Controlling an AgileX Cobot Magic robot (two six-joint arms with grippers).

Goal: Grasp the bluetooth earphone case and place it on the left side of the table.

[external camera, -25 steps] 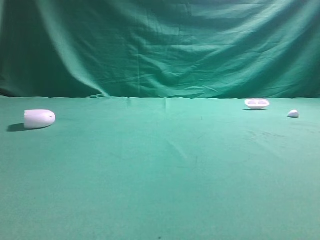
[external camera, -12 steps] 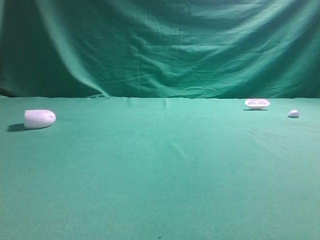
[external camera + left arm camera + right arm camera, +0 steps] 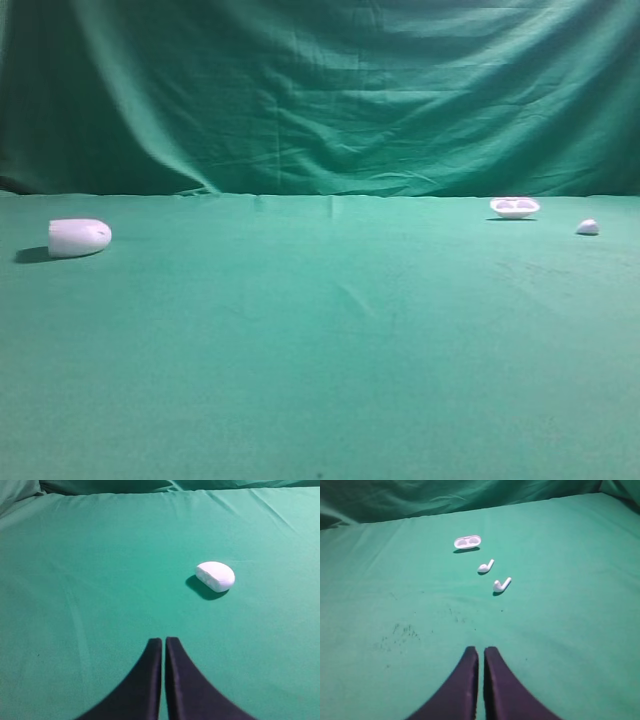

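bluetooth earphone case (image 3: 79, 237) lies at table (image 3: 320, 380) left; insert tray (image 3: 467, 542) and two earbuds (image 3: 485, 567) far right — nothing between. left gripper (image 3: 163, 641) and right gripper (image 3: 481, 651) closed, empty. no legible markings.

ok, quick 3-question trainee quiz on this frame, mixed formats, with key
1. True or false: the left claw is shut on the bluetooth earphone case.
2. Multiple choice: in the right wrist view, how many loose earbuds lie near the white dish-like insert? A) none B) one C) two
3. Fill in: in the exterior high view the case lies on the ___ side of the table.

Key:
1. False; both claws, left and right, are shut on nothing, and the case lies apart on the cloth.
2. C
3. left
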